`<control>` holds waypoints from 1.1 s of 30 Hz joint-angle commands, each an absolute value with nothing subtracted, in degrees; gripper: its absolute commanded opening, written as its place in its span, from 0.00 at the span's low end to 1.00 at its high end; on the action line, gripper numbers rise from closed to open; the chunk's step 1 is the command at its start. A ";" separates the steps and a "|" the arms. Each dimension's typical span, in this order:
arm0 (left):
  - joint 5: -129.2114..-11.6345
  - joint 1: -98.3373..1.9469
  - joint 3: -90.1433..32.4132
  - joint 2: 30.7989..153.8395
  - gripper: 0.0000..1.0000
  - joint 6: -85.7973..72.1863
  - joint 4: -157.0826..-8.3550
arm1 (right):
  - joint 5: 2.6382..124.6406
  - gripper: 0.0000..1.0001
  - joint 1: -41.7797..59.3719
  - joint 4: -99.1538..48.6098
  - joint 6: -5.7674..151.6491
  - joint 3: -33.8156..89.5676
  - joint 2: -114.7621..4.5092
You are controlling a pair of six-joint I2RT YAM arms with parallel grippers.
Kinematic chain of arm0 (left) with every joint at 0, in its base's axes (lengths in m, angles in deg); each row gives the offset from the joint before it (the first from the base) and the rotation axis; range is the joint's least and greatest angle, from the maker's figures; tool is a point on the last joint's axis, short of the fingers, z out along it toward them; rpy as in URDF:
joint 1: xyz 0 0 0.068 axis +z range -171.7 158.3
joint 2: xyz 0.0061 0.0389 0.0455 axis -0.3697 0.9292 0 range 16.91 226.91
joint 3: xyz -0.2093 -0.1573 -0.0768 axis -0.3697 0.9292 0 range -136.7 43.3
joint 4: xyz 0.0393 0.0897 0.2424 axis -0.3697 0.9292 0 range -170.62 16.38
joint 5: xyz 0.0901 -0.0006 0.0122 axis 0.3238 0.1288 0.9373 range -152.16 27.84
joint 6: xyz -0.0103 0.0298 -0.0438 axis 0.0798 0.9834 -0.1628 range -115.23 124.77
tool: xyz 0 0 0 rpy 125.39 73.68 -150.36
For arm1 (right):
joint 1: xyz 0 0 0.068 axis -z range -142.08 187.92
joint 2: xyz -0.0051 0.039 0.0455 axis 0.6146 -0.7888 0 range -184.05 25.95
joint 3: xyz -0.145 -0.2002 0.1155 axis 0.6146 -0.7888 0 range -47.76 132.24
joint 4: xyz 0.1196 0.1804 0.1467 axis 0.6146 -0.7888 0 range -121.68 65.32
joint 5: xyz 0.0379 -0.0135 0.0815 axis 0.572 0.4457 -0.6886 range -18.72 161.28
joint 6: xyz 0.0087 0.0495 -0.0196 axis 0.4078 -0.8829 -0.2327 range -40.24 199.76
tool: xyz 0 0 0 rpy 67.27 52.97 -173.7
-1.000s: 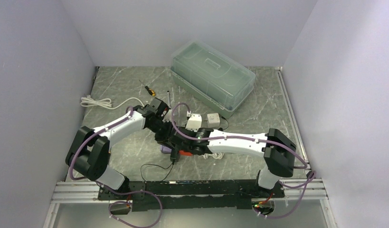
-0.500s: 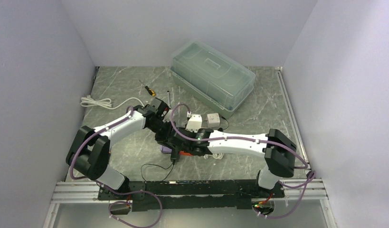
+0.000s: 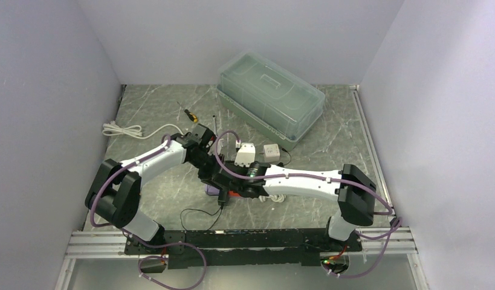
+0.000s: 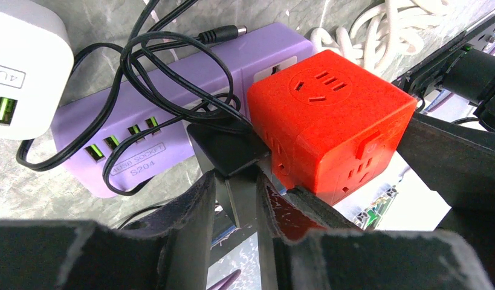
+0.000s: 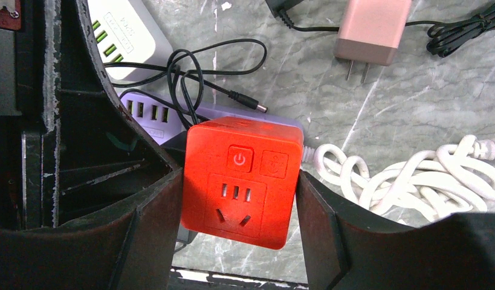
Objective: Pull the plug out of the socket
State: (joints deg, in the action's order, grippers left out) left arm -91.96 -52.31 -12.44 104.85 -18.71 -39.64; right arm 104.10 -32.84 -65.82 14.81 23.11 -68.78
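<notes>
A red cube socket [image 5: 240, 181] is clamped between my right gripper's [image 5: 239, 202] two fingers, just above the table. It also shows in the left wrist view [image 4: 329, 118] and in the top view [image 3: 234, 194]. A black plug [image 4: 228, 148] sits tight against the cube's side; I cannot see its pins. My left gripper [image 4: 236, 184] is shut on this plug from below. Its thin black cord [image 4: 154, 60] loops over a purple USB strip [image 4: 166, 109]. In the top view the left gripper [image 3: 217, 182] and right gripper [image 3: 231, 191] meet near the table's front middle.
A white USB charger [image 5: 127, 36], a pink adapter [image 5: 373, 30] and a coiled white cable [image 5: 414, 175] lie around the cube. A clear lidded box [image 3: 270, 96] stands at the back. A white cable [image 3: 127, 130] and a screwdriver [image 3: 189, 113] lie at the left.
Almost nothing. Both grippers keep their holds; the arms have hardly moved.
</notes>
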 commanded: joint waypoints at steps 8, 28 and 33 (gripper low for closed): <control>-82.66 -53.16 -10.84 107.85 0.33 -17.02 -39.31 | 108.53 0.00 -34.51 -66.58 13.66 27.11 -65.81; -85.04 -53.16 -10.71 104.85 0.46 -16.65 -41.17 | 97.38 0.00 -18.84 -55.14 32.57 16.37 -54.62; -84.76 -53.16 -11.14 102.16 0.59 -15.74 -41.77 | 93.89 0.00 -13.49 -51.70 41.50 16.53 -56.25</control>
State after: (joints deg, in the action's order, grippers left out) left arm -89.87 -52.79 -11.92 104.22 -18.16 -40.69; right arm 98.90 -15.35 -59.22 31.18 15.59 -56.39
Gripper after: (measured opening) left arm 0.552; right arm 0.655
